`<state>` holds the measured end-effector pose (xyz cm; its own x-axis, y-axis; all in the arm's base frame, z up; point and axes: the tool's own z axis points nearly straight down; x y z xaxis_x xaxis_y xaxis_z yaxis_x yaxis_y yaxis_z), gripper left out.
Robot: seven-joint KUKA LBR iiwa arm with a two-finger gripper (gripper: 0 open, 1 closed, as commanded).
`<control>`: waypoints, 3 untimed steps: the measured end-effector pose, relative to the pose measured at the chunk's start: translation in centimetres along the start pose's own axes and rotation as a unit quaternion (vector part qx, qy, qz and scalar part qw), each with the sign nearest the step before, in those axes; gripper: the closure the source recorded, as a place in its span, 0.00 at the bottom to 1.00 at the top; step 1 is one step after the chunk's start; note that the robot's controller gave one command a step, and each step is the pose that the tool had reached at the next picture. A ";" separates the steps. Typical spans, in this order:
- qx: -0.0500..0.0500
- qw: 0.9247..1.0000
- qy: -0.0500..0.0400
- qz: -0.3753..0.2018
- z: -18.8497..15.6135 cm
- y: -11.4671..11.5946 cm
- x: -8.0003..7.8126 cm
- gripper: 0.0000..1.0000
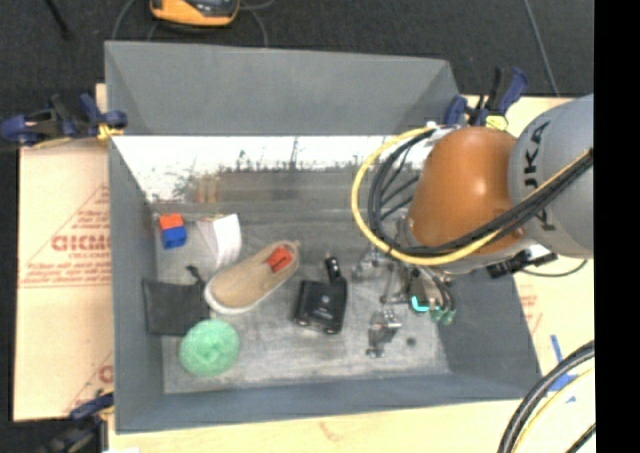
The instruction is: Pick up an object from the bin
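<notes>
My gripper [383, 326] hangs low over the bin floor at the right, below the arm's wrist. Just to its left lies a black boxy device [320, 305] with a small knob at its top; the two stand apart. Further left, a tan slipper-like shoe [248, 281] with a red tag lies at a slant. Nothing shows in the gripper.
A green ball [210, 345] sits at the front left beside a black cloth [170, 305]. A white cup [222, 237] and a blue and orange block [173, 232] lie by the left wall. The arm and its cables cover the bin's right side.
</notes>
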<state>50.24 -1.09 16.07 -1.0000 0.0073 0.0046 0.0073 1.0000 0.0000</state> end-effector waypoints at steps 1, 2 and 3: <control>0.000 1.000 -0.004 0.000 -0.3 0.0 -0.2 0.00; -0.001 0.999 -0.008 0.038 8.0 2.6 -5.2 1.00; -0.001 0.999 -0.008 0.038 8.0 2.6 -5.2 1.00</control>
<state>55.40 1.44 8.07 -0.9964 0.0837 -0.0115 0.0837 0.9965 0.0018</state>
